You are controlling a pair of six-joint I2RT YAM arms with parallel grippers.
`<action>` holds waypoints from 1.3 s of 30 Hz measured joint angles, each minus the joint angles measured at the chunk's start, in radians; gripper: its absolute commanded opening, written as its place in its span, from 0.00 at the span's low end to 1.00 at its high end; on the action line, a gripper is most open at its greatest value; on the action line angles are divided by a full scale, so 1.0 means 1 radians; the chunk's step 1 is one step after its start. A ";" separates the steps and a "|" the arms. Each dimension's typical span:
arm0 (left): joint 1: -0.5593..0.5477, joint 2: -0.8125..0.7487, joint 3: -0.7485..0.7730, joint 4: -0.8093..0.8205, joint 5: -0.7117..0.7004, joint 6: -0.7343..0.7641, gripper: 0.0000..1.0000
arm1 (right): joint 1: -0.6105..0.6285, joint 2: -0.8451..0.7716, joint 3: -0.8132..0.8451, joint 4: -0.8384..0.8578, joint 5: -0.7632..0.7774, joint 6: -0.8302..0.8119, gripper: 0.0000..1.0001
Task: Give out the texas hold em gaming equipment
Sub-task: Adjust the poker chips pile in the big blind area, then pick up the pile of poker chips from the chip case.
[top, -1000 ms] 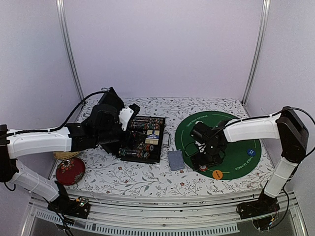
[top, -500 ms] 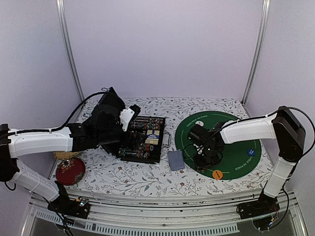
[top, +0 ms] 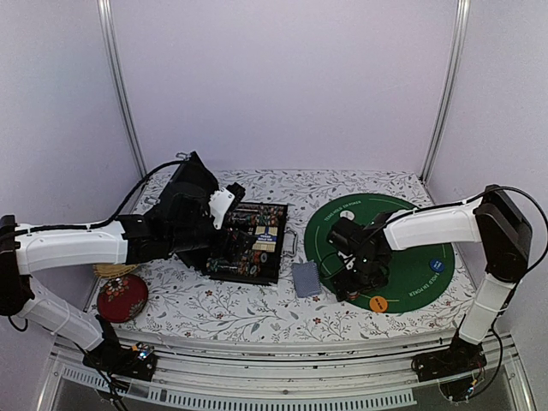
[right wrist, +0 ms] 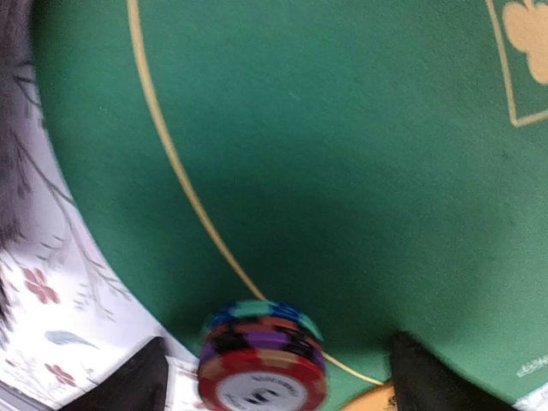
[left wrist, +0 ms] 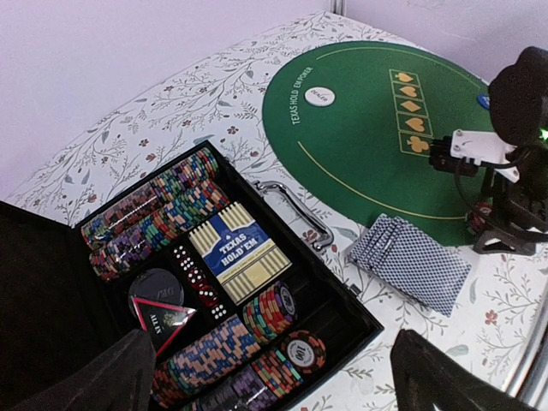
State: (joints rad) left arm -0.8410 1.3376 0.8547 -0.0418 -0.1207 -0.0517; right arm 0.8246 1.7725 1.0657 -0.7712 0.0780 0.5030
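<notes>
Right wrist view: short stack of round striped-edge poker chips point(right wrist: 263, 364) at rim of green felt mat point(right wrist: 342, 128), likely a player's share; right gripper point(right wrist: 278, 377) apart astride it, untouching.

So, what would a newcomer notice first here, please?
The green mat on the right and the open black case of colourful chips beside it stand out. A deck of cards lies between them; a chip stack stands at the mat's near edge between the open jaws of the right arm.
</notes>
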 measured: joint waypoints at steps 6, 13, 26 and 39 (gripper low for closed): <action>0.003 0.022 0.036 -0.045 0.008 -0.002 0.98 | -0.010 -0.021 0.099 -0.108 0.038 -0.049 0.99; 0.048 0.189 0.245 -0.197 0.032 -0.086 0.76 | -0.101 -0.208 0.252 -0.092 0.046 -0.150 0.99; 0.011 0.489 0.380 -0.304 -0.109 -0.306 0.53 | -0.127 -0.166 0.198 0.016 0.066 -0.255 0.99; -0.013 0.592 0.433 -0.338 -0.137 -0.346 0.49 | -0.145 -0.125 0.171 0.069 0.039 -0.305 0.99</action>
State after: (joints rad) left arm -0.8536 1.9293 1.2881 -0.3798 -0.2581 -0.3977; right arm 0.6796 1.6474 1.2362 -0.7025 0.1173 0.1978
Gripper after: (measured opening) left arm 0.490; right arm 0.990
